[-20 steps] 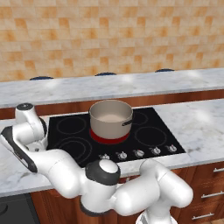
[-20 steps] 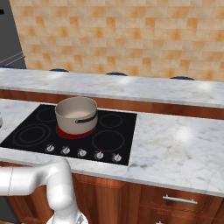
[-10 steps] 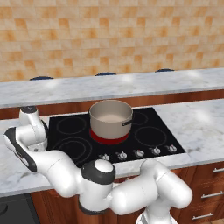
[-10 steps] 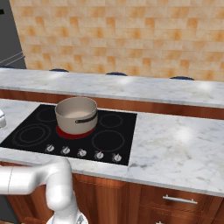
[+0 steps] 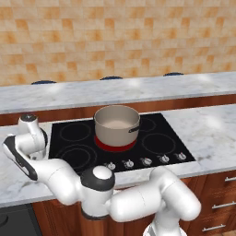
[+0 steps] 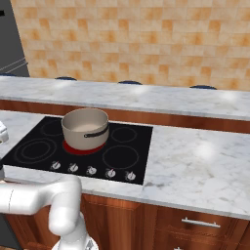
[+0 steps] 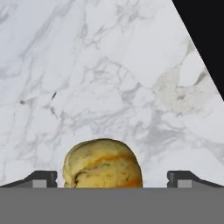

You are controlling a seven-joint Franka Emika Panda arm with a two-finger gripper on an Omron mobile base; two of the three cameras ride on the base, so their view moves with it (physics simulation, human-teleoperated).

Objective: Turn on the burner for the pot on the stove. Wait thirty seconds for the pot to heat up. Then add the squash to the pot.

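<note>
Over on the left end of the marble desk [image 5: 18, 184], past the edge of the stove [image 5: 152, 154], the arm is bent way out to the side with its hand hanging above the stone. From the hand view, the fingers [image 7: 112, 179] are spread pretty wide, one dark tip poking up at each side, and the squash [image 7: 103, 164] sits right between them on the desk, yellow with some darker orange-brown mottling. Can't tell if either tip is actually touching it, there's a visible gap on both sides, so it looks loose rather than pinched. A black corner of the stove glass cuts across the top right of that view. From the base cameras, the pot [image 5: 117, 125] is sitting on the burner [image 5: 115, 145] in the middle of the stove toward the back, and that zone is glowing red around the pot's base while the other ringed zones look dark. Pot is pale inside, short dark handle pointing off toward the right. The row of silver knobs [image 5: 145, 162] runs along the front edge of the glass. So squash and pot are well apart.
</note>
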